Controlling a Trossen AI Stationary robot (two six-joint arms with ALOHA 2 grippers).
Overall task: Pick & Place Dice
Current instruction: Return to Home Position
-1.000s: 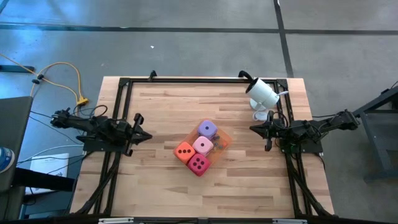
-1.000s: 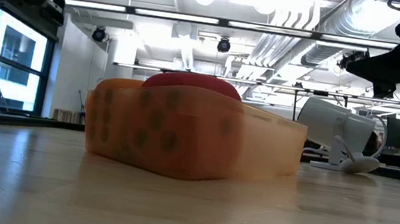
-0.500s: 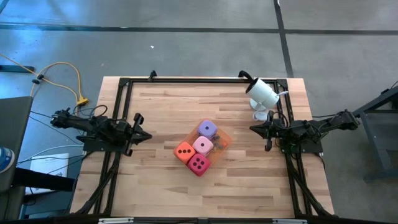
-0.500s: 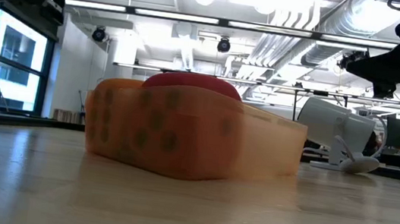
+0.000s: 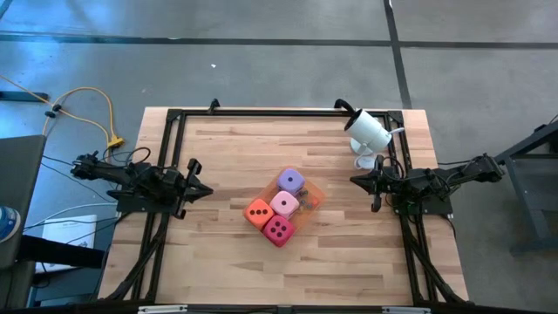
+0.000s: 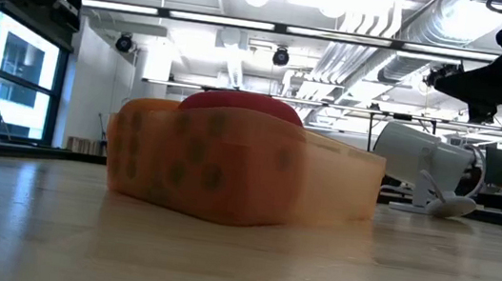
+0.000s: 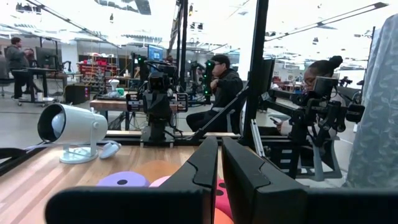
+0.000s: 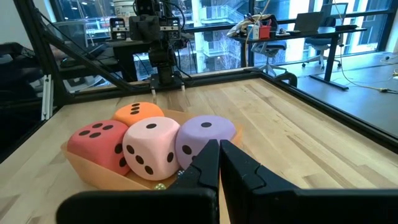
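Observation:
Four dice sit packed together in a shallow orange tray at the table's middle: purple, light pink, orange and magenta. In the right wrist view they show as magenta, pink, purple and orange. In the low view only the magenta and orange tops show above the tray's wall. My left gripper hangs shut near the table's left side; my right gripper hangs shut near the right side. Both are well clear of the dice.
A white spotlight on a small stand sits at the table's far right corner, close to my right arm. A dark metal frame runs along the table's edges. People sit at desks beyond the table. Bare wood surrounds the tray.

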